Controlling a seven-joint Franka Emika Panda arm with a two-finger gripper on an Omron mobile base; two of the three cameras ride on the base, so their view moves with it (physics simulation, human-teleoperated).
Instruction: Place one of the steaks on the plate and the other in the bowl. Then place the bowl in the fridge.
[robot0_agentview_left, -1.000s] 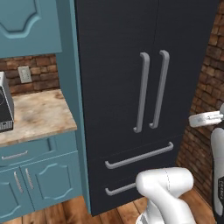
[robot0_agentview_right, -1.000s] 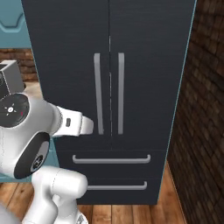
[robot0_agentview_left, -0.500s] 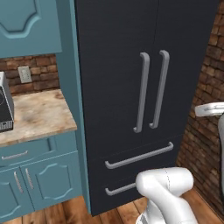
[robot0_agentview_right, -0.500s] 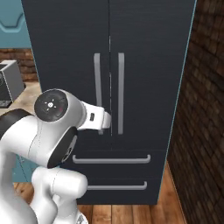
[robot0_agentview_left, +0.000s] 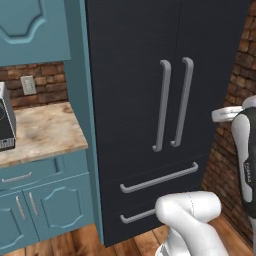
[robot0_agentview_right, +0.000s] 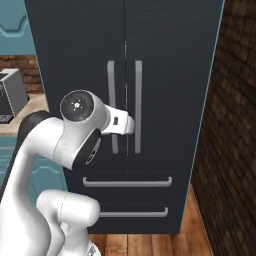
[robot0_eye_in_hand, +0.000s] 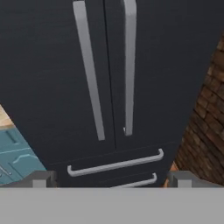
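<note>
- Landmark taken: the fridge (robot0_agentview_left: 165, 100) — tall, black, both upper doors shut, both lower drawers shut.
- Left of the fridge: a stone-look counter (robot0_agentview_left: 40, 132) over teal cabinets (robot0_agentview_left: 45, 205), with a dark appliance (robot0_agentview_left: 5, 125) at the counter's far left edge. No steaks, plate or bowl can be seen on the part of the counter in view.
- On the fridge front: two long grey bar handles (robot0_agentview_left: 172, 105) stand side by side along the door seam; below them, two horizontal drawer handles (robot0_agentview_left: 157, 180).
- Change noted: over the last second the arm has swung across in front of the fridge. In the right base view its elbow now sits higher and the forearm reaches toward the door handles; in the left base view the white link to the right of the fridge has shifted higher and nearer.
- Gripper (robot0_eye_in_hand: 111, 177): fingers spread as wide as they go, nothing between them, facing the fridge doors from a short way off — not touching a handle.
- Judgement: the arm appears to be lining up on a door handle, so opening the fridge looks like the step in hand.
- Right of the fridge: a brick wall (robot0_agentview_left: 235, 150).
</note>
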